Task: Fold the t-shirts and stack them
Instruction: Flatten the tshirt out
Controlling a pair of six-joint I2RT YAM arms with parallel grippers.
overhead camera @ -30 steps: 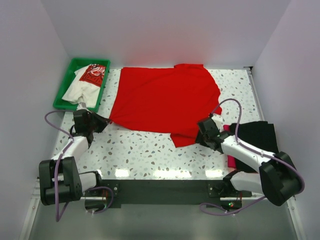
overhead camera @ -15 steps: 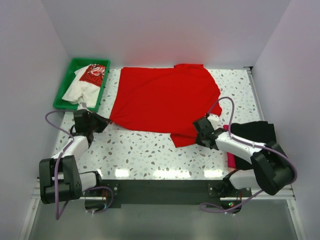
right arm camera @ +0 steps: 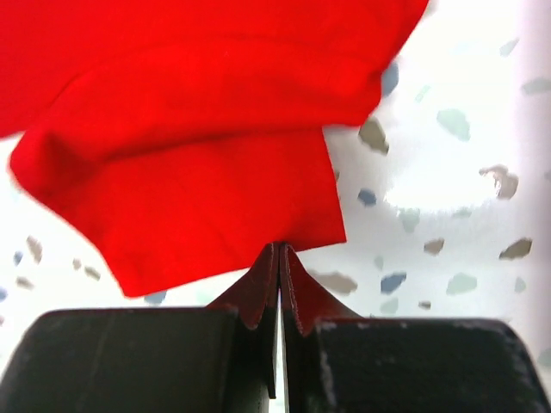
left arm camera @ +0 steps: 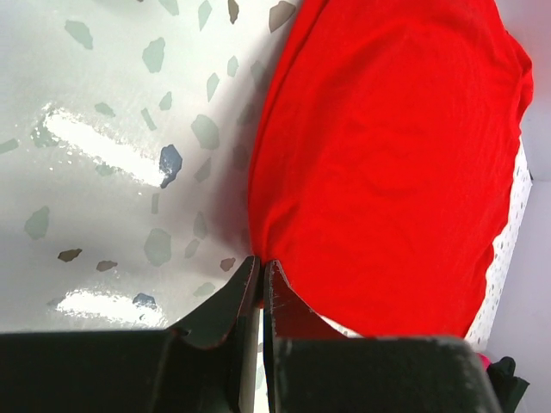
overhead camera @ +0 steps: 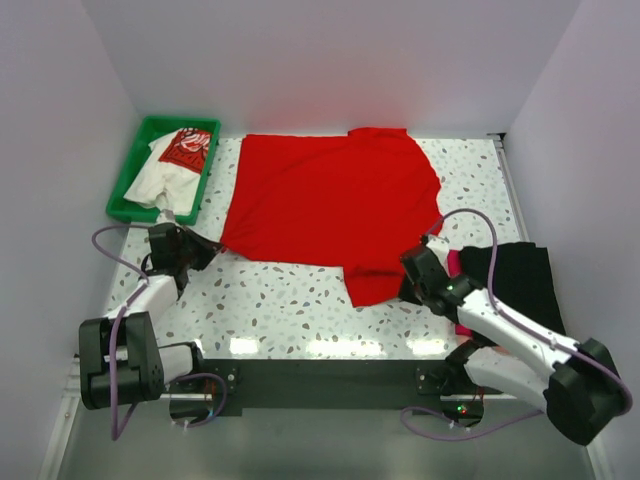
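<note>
A plain bright red t-shirt [overhead camera: 330,205] lies spread flat across the middle of the speckled table. My left gripper [overhead camera: 208,244] is at the shirt's near left corner. In the left wrist view the left gripper [left arm camera: 261,265] is shut on the edge of the red t-shirt [left arm camera: 387,155]. My right gripper [overhead camera: 404,288] is at the near right sleeve. In the right wrist view the right gripper [right arm camera: 280,249] is shut on the hem of the red t-shirt [right arm camera: 198,172]. A white t-shirt with a red print [overhead camera: 172,165] lies crumpled in the tray.
The green plastic tray [overhead camera: 125,180] stands at the back left corner. A folded black t-shirt [overhead camera: 520,280] lies on a magenta one [overhead camera: 462,326] at the right, beside my right arm. Grey walls close in the table on three sides.
My right gripper has shut on the sleeve hem, and the right arm has swung a little toward the near edge. The left gripper has stayed at its corner.
</note>
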